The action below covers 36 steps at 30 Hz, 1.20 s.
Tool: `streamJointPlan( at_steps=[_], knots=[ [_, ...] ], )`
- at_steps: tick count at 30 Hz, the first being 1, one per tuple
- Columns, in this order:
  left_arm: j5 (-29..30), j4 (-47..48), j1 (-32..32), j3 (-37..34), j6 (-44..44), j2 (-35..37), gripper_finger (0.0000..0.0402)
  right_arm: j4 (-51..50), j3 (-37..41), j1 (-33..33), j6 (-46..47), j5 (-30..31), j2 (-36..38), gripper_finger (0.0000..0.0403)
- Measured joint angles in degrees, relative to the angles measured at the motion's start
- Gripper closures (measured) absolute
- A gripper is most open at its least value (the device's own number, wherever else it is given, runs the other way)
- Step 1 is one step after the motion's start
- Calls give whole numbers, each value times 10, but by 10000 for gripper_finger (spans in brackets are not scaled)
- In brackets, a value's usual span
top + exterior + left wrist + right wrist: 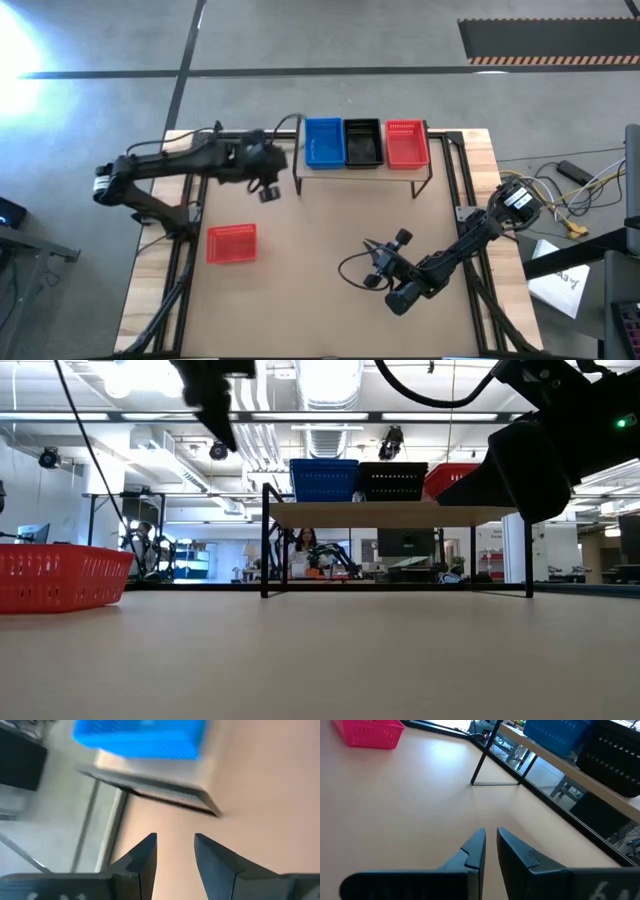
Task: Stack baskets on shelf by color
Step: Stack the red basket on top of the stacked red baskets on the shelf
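Hanging above the table, the left gripper (268, 190) sat just off the shelf's (437, 152) end nearest the blue stack (323, 141), its fingers (143, 860) spread a little with nothing between them. From its wrist camera the blue stack (142, 737) lay ahead on the plank edge (150, 787), with bare tabletop (260, 780) beyond the fingertips.

On the shelf stood three stacks side by side, touching: blue closest to the left gripper, black (362, 142) in the middle, red (406, 143) at the far end. In the low view they showed as blue (323, 479), black (392, 481) and red (450, 478) along the plank (380, 514), with the left gripper (215, 405) high up beside them.

A loose red basket (231, 243) lay on the table (330, 320), well apart from the shelf and on the near side of the left arm, away from its fingers. It appeared at the low view's edge (55, 575).

Farther off, the right gripper (372, 268) waited low over the open table, fingers (472, 852) nearly pressed together and holding nothing. Its camera looked toward the shelf's leg (487, 750), the blue (555, 735) and black (615, 757) stacks, and the loose basket (367, 732) well ahead.
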<state>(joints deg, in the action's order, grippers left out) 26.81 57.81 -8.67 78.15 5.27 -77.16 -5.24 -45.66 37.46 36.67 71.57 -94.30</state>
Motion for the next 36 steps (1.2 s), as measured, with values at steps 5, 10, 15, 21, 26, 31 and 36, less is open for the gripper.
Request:
streamJointPlan(
  at_steps=[5, 10, 15, 21, 26, 31, 36],
  knots=[
    [-9, 37, 97, -63, -131, 56, 286, 1, 1, 0, -1, 0, 0, 365],
    [-95, 41, 189, -157, -298, 103, 286, 1, 1, 0, 0, 0, 0, 364],
    [-164, 22, 252, -260, -457, 131, 286, 0, 2, 0, -1, 0, 0, 365],
    [-243, -3, 267, -334, -507, 135, 270, 0, 3, 0, -2, 0, 0, 365],
    [-268, -21, 267, -339, -422, 130, 224, 0, 4, 0, -1, 0, 0, 365],
    [-280, -43, 271, -339, -338, 115, 202, 1, 4, 0, 0, 0, 0, 365],
    [-281, -68, 282, -342, -301, 74, 211, 1, 4, 0, 0, 0, 0, 365]
  ],
)
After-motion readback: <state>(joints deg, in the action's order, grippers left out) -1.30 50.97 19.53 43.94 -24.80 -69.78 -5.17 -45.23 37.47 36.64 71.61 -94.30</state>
